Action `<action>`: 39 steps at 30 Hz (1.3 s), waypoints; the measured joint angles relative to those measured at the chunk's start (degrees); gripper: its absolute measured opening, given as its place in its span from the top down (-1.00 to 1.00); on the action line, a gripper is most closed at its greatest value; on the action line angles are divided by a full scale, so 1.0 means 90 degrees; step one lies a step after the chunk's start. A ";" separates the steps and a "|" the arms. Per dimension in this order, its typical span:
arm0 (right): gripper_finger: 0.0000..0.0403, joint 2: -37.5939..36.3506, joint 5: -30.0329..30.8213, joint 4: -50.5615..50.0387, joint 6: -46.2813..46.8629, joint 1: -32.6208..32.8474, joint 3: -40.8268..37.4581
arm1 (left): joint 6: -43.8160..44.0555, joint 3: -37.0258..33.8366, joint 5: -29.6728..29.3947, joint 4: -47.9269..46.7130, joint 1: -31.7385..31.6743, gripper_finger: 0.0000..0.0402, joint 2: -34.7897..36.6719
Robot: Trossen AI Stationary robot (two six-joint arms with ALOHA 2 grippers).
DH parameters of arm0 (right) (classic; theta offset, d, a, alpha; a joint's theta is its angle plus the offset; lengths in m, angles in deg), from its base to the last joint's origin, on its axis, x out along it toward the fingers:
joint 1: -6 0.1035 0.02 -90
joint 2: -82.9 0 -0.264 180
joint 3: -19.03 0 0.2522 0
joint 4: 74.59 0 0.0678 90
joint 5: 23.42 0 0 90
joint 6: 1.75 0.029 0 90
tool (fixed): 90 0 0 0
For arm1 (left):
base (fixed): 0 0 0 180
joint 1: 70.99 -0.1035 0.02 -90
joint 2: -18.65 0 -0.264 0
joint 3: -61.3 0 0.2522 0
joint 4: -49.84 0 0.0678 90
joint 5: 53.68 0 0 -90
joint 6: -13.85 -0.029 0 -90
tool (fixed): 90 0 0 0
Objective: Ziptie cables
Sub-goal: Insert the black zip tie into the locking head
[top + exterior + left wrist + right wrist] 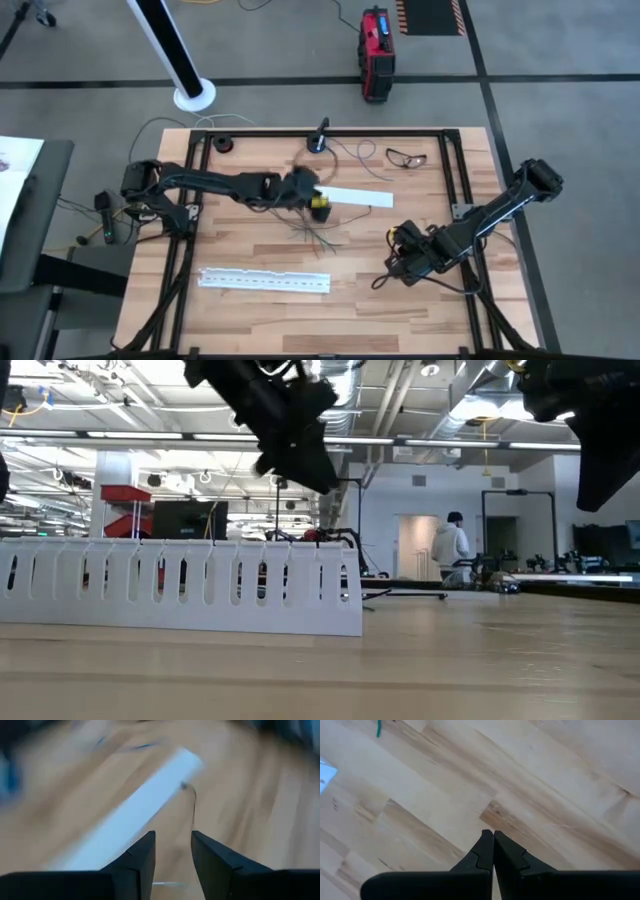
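The cables (316, 237) lie as a straggly bunch of thin wires on the wooden table (250, 235), just nearer than my left gripper (318, 200). That gripper hovers open at the table's middle, beside the near end of a flat white strip (358, 197). In its wrist view, my left gripper (172, 850) has the white strip (135, 820) ahead of it. One thin wire (193, 805) runs toward the gap. My right gripper (393, 272) is shut low over bare wood at the right, nothing in it (493, 840).
A long white perforated strip (265, 282) lies near the front edge and spans the left and middle of the low view (180, 585). At the far edge sit a round blue-black device (318, 140) with its pale cord and a pair of glasses (405, 157). A person (450, 545) stands far behind.
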 joint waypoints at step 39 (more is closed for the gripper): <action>0.97 0.0000 0.0745 0.0034 0.1310 0.0188 -0.0011 | 0.5887 0.0896 -0.0534 0.1313 0.0737 0.75 -0.1735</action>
